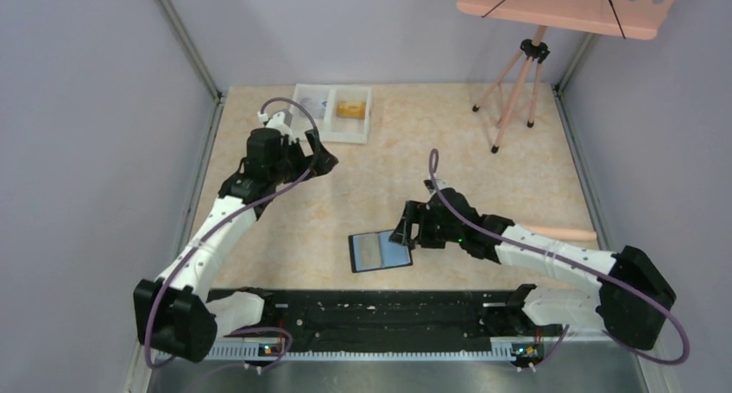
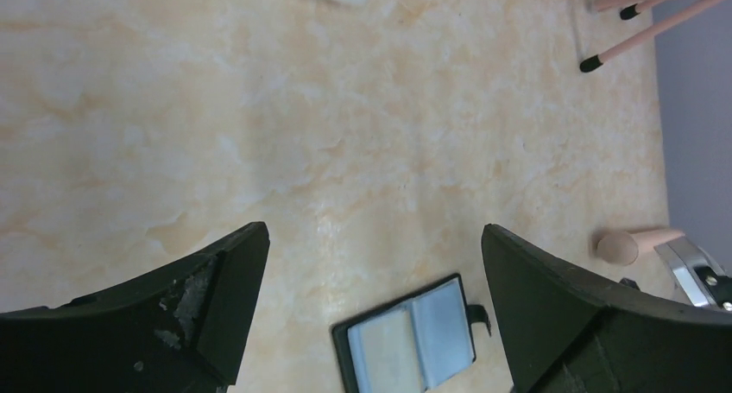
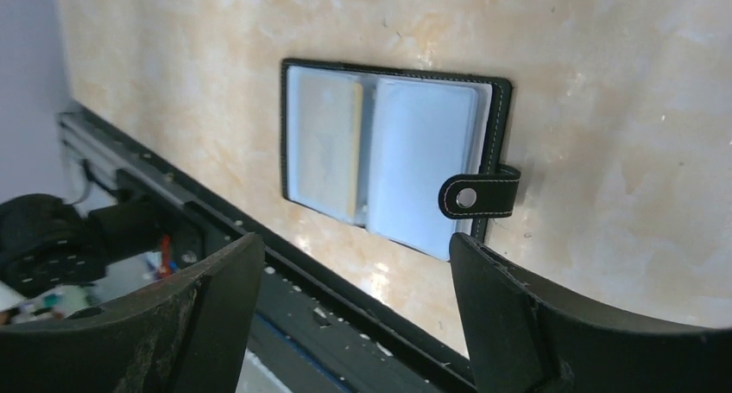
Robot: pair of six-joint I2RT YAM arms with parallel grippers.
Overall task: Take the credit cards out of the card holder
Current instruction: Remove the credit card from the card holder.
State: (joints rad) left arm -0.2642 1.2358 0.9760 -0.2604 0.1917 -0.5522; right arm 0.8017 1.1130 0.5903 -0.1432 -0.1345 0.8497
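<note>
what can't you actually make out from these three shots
- Credit cards left in the card holder: right wrist view. The cloudy sleeves blur them, so only one pale shape shows and the count is unclear.
- Left compartment of the white tray: top view. The contents are too small to identify.
- Holder's near end: left wrist view. It is cut off by the bottom edge.
- Tray in the left wrist view: only a corner shows at the top edge.

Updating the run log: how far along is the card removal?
Done: card holder lies open; one orange-gold card sits in the white tray. In hand: nothing, left gripper and right gripper both open, right one near the strap. Left: a tan card seems to remain in the holder.
</note>
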